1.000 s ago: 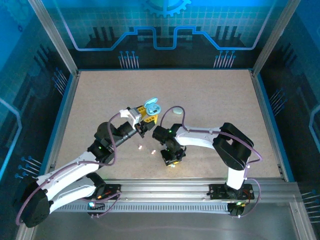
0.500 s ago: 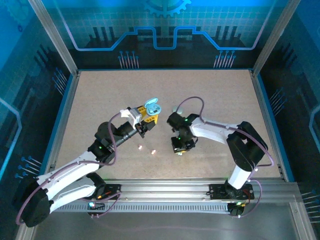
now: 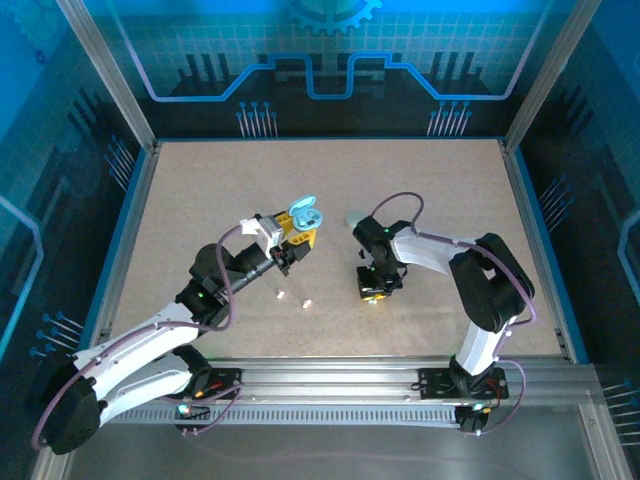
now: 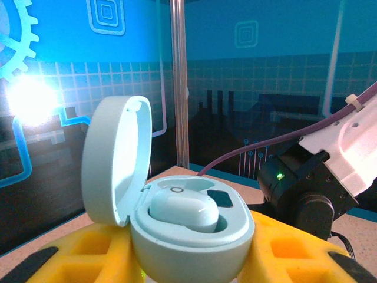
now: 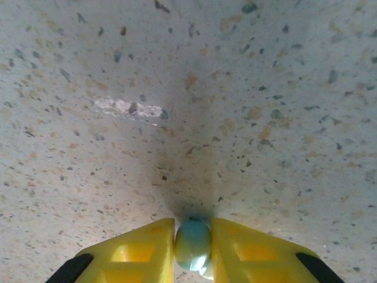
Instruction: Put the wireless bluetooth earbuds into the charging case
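Because the right gripper [image 3: 374,297] pinches its teal earbud [image 5: 192,243] only at the very tips of its yellow fingers [image 5: 162,247], the glossy piece could squirt out or twist on the way to the charging case [image 4: 191,236], which the left gripper [image 3: 296,238] clamps upright with lid [image 4: 112,159] open and a seated earbud [image 4: 182,211] in one socket (the other looks free). Two pale earbuds [image 3: 306,302] lie loose between the arms on the speckled beige table [image 5: 265,88], walled by blue-lit panels [image 3: 320,60] and aluminium posts [image 3: 110,70].

Pale-teal charging case [image 4: 189,239], lid open, upright, w/ 1 earbud [image 4: 182,211] seated inside. 2nd teal earbud [image 5: 193,243] pinched btwn right jaws. Pinkish earbud [image 3: 281,294] + another [image 3: 306,302] loose on desk [image 3: 420,180].
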Controlling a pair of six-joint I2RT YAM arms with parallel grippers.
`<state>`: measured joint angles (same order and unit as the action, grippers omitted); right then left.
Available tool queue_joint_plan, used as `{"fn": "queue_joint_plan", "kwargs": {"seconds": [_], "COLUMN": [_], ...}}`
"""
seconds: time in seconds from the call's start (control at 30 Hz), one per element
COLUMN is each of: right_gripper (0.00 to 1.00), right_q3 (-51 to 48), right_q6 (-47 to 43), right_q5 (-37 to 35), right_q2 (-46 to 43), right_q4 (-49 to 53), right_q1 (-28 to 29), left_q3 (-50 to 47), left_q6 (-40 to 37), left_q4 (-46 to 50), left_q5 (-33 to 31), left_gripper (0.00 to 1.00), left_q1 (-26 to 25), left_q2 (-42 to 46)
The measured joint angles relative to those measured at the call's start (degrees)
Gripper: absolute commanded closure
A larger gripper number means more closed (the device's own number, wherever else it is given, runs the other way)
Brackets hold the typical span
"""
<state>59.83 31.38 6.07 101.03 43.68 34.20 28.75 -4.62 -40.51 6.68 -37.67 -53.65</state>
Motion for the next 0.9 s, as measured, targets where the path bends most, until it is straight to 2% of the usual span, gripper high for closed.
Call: {"fn": "queue_joint_plan", "kwargs": {"seconds": [0.47, 0.77, 0.9], "right_gripper": [0.73, 0.83, 0.83], "right_q3": [3.6, 3.6, 3.6], "right_q6": [-2.9, -2.9, -2.7], "right_q5": [0.0, -0.2, 0.0], "right_q2": [3.0, 2.8, 1.1], "right_q4": [3.8, 4.0, 4.0], "right_q1": [-0.1, -0.2, -0.2], "left_q3": [0.0, 0.0, 0.0], "left_q6": [0.0, 0.1, 0.1], "left_q4": [0.0, 0.0, 0.0], "left_q5": [0.0, 0.0, 0.0], "left_gripper": [0.72, 0.72, 0.72], "left_q1": [0.0, 0.0, 0.0], "left_q2": [0.0, 0.0, 0.0]}}
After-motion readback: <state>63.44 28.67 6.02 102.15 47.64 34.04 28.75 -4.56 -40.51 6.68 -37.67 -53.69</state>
